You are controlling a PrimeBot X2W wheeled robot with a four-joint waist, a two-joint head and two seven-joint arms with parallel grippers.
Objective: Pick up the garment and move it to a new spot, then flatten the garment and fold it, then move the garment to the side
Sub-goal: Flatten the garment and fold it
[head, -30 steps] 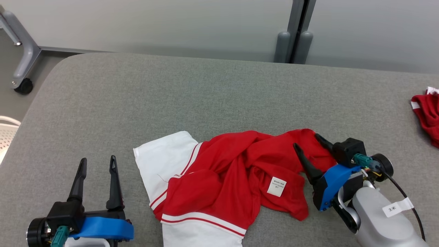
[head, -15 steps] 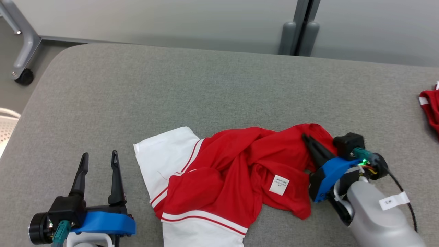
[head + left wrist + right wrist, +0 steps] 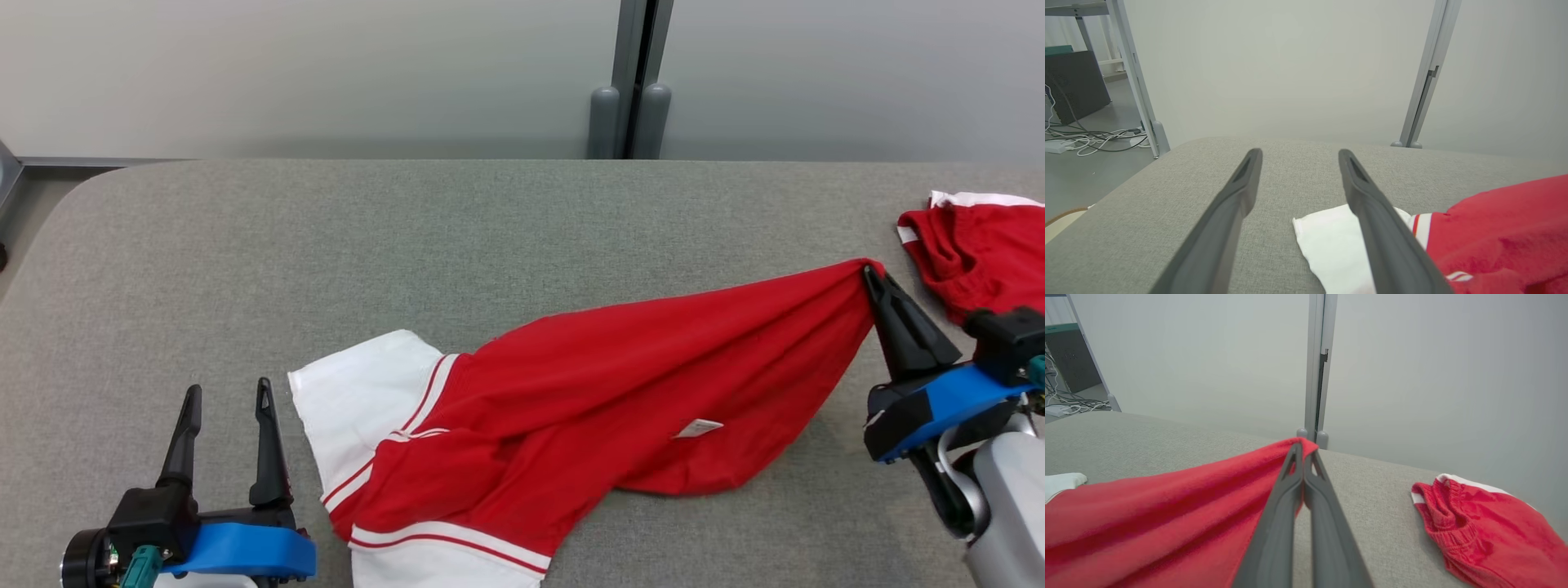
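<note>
Stretched long now from its earlier heap, head view: garment (image 3: 612, 392), red corner pinched in closed right gripper (image 3: 870, 273); wide-spread, empty left gripper (image 3: 229, 389) just left of its white end. Left wrist view: white end beside the right-hand finger. Right wrist view: red fold clamped at the tips, second red cloth (image 3: 1486, 526) off right.

A grey fabric-covered table (image 3: 408, 237) spans the middle and lower frame of the head view; across the top stand pale grey wall panels (image 3: 286, 73), joined by a vertical metal post (image 3: 633, 73); at the left wrist view's left edge lie grey floor (image 3: 1073, 175), tangled cables (image 3: 1106, 136) and a dark cabinet (image 3: 1073, 85); the light is soft and even.
</note>
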